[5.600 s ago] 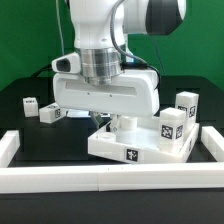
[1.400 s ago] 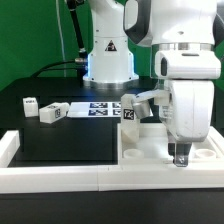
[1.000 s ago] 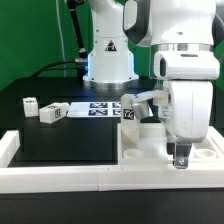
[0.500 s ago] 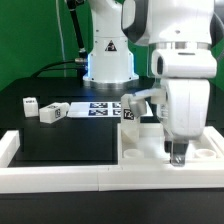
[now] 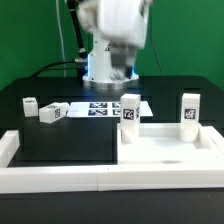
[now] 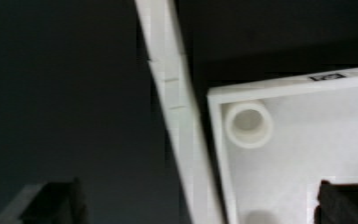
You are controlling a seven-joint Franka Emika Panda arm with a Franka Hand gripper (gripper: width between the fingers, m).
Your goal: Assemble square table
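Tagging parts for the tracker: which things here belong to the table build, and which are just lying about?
Job: tabletop; upright leg; second upright leg; loose leg; second loose leg.
Not the job: marker board; border wall.

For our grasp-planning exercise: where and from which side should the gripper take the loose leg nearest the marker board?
Probably from straight above, pinching the leg across its two long flat sides near mid-length: it lies on its side with bare black work surface around it, clear of the other leg.
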